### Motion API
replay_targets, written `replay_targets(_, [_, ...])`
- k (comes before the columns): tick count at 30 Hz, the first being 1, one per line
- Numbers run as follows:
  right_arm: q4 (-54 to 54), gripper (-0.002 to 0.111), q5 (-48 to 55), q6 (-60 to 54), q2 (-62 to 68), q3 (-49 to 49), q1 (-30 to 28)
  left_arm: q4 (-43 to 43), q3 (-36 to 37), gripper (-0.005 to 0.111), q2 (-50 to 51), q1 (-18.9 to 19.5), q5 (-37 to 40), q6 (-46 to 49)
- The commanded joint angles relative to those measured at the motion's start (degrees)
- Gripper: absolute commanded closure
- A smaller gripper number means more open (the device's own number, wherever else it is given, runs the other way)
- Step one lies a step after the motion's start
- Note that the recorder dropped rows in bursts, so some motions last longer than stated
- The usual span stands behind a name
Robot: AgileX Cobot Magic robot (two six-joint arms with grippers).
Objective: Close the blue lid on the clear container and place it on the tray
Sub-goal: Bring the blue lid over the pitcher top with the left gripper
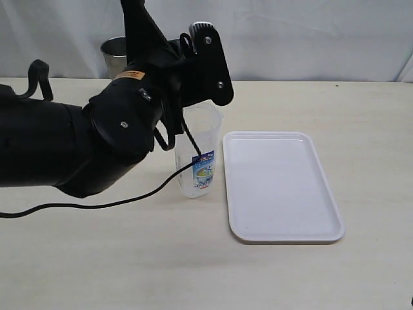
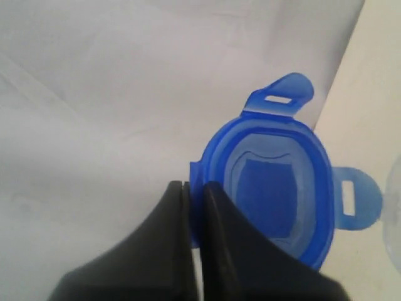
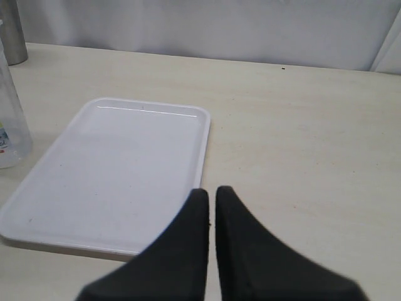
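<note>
The blue lid (image 2: 276,188) hangs in the air with its inner side toward the left wrist camera, two snap flaps sticking out. My left gripper (image 2: 194,185) is shut on a flap at the lid's edge. In the exterior view the left arm (image 1: 129,123) reaches over the clear container (image 1: 200,158) and hides the lid and the container's rim. The container stands upright on the table, just left of the white tray (image 1: 281,187). My right gripper (image 3: 212,190) is shut on nothing, hovering near the tray's (image 3: 125,169) near corner, with the container (image 3: 9,122) on the tray's left side.
A steel tumbler (image 1: 115,57) stands at the back left by the white backdrop, also seen as the tumbler (image 3: 12,31) in the right wrist view. A black cable (image 1: 97,205) hangs from the left arm in front of the container.
</note>
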Motion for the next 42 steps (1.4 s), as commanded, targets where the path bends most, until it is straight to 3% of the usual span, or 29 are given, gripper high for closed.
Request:
replay_targets(1, [0.06, 0.104, -0.54, 0.23, 0.11, 0.09, -0.22, 0.89, 0.12, 0.107, 0.04, 3.01, -3.25, 1.59])
replay_targets(4, [0.06, 0.104, -0.54, 0.23, 0.11, 0.09, -0.22, 1.56, 0.12, 0.107, 0.04, 4.68, -3.78, 1.59])
replay_targets(9, [0.06, 0.104, -0.54, 0.23, 0.11, 0.09, -0.22, 0.78, 0.12, 0.107, 0.04, 7.51, 7.59, -2.39])
replay_targets(13, [0.06, 0.104, -0.54, 0.23, 0.11, 0.09, -0.22, 2.26, 0.12, 0.107, 0.04, 7.77, 11.37, -9.49])
replay_targets(16, [0.06, 0.104, -0.54, 0.23, 0.11, 0.09, -0.22, 2.00, 0.12, 0.107, 0.04, 7.77, 13.44, -9.49])
replay_targets(23, [0.06, 0.104, -0.54, 0.23, 0.11, 0.09, -0.22, 1.72, 0.12, 0.107, -0.09, 7.61, 13.31, -9.49])
replay_targets(27, [0.06, 0.104, -0.54, 0.23, 0.11, 0.09, -0.22, 1.98, 0.12, 0.107, -0.18, 5.24, 9.01, -7.02])
replay_targets(33, [0.06, 0.104, -0.54, 0.23, 0.11, 0.09, -0.22, 1.77, 0.12, 0.107, -0.18, 1.87, 8.59, -0.79])
replay_targets(42, [0.06, 0.104, -0.54, 0.23, 0.11, 0.09, -0.22, -1.01, 0.12, 0.107, -0.18, 1.87, 7.19, 1.82])
